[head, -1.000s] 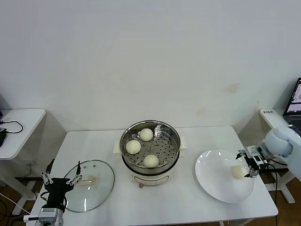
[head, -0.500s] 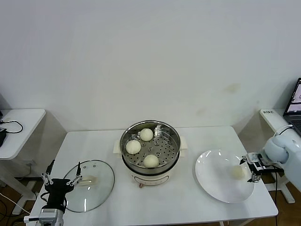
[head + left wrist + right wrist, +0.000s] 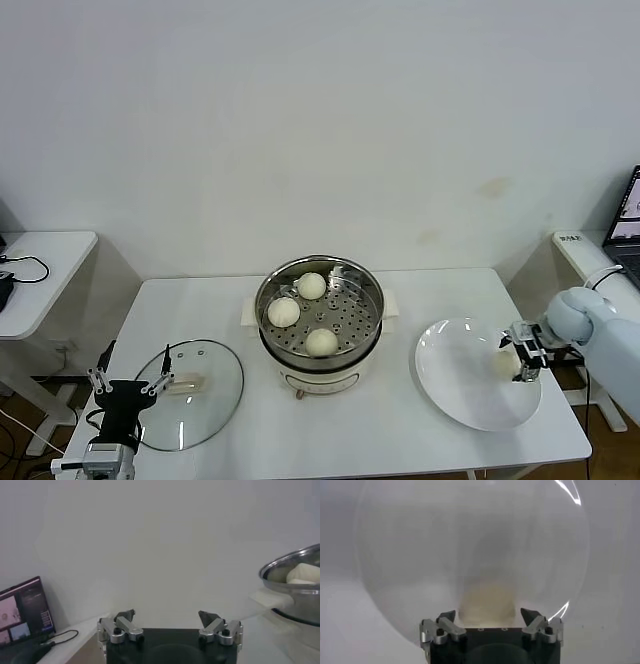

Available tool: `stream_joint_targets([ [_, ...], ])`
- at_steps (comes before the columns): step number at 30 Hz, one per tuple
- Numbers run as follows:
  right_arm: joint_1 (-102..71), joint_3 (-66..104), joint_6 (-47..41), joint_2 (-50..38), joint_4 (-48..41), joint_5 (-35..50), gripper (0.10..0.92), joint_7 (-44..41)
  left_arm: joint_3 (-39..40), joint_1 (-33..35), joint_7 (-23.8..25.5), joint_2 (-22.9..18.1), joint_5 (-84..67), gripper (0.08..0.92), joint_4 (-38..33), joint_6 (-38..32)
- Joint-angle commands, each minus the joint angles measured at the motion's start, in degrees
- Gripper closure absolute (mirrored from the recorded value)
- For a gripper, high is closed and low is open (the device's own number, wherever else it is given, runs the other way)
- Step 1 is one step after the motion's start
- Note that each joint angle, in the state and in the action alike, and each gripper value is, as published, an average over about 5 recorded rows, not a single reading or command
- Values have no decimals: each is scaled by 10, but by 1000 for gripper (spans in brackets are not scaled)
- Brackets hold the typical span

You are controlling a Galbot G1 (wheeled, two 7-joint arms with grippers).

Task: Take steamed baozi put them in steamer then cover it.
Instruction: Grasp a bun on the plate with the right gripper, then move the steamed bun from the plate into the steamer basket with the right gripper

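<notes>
Right wrist view puts the last baozi point(image 3: 486, 601) on the plate point(image 3: 410, 555) dead ahead of my right gripper point(image 3: 488, 615), jaws spread wide, gripping nothing yet.

We count four steamed baozi: three in the steamer point(image 3: 320, 312) (one at the back point(image 3: 312, 286), one on the left point(image 3: 283, 312), one at the front point(image 3: 321, 342)) and one point(image 3: 504, 364) on the single white plate point(image 3: 460, 385). We see one steamer, one glass cover point(image 3: 190, 392), one bench point(image 3: 400, 430), and two grippers.
</notes>
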Motion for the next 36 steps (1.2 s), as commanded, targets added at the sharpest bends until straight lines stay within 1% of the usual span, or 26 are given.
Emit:
stream_joint_targets([
  [1,5,-1,-3,14,-15,-11,302,0,0,-1,0,0,0,177,1,0],
  [8,11,-5,-7,2,-3,-5,391,-11,1,-1,0,-1,0,177,0,0],
  [15,83,-58,-26,-39,40,51,415,-32,1,-3,0,1,-1,177,-3,0],
  [23,255,-186,-70,-62,102,153,423,-44,5,-6,0,3,-2,177,-7,0],
  [28,385,-280,-106,-37,130,228,422,-38,5,-7,0,6,-3,177,-7,0],
  [36,563,-423,-159,70,150,342,411,-3,6,-11,0,7,-5,177,-8,2],
])
